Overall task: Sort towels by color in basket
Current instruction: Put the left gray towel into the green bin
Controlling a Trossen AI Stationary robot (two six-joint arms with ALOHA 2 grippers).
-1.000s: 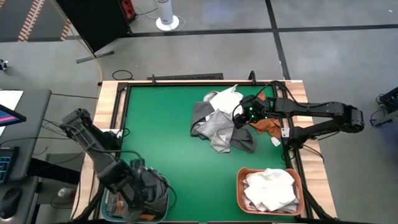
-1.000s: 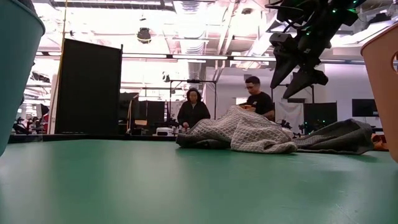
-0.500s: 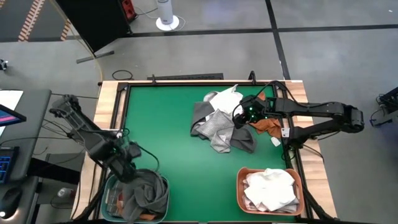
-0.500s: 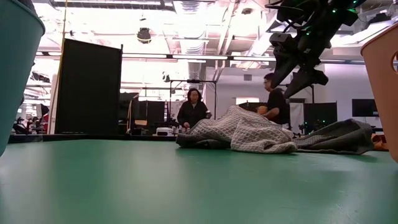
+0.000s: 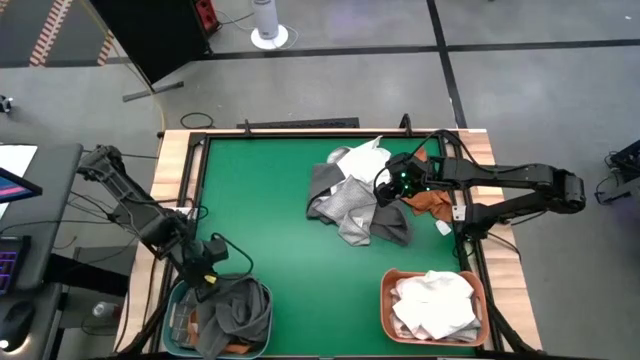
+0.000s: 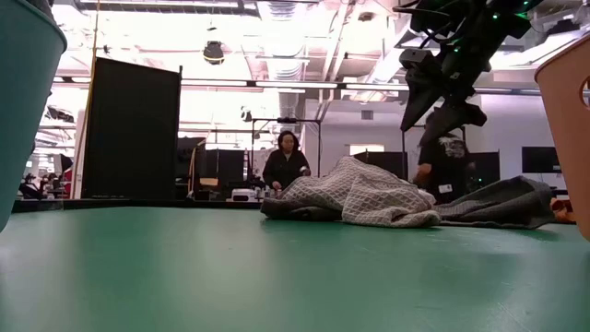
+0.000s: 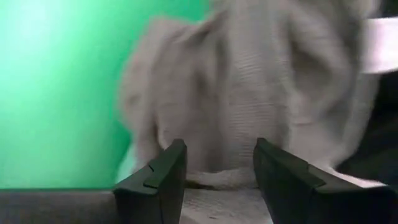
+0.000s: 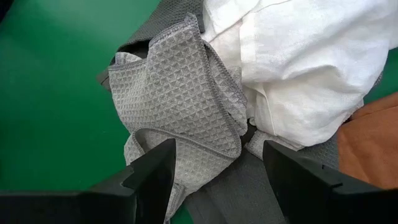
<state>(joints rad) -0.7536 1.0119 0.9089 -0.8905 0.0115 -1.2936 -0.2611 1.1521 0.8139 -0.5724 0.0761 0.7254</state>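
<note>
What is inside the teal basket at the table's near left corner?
A crumpled dark grey towel fills most of the teal basket, with a strip of rust orange cloth showing beside it. Anything beneath the grey towel is covered.

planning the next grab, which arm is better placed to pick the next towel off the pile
Right. The right gripper hangs open directly over the towel pile, while the left gripper, also open, sits by the teal basket at the opposite corner.
</note>
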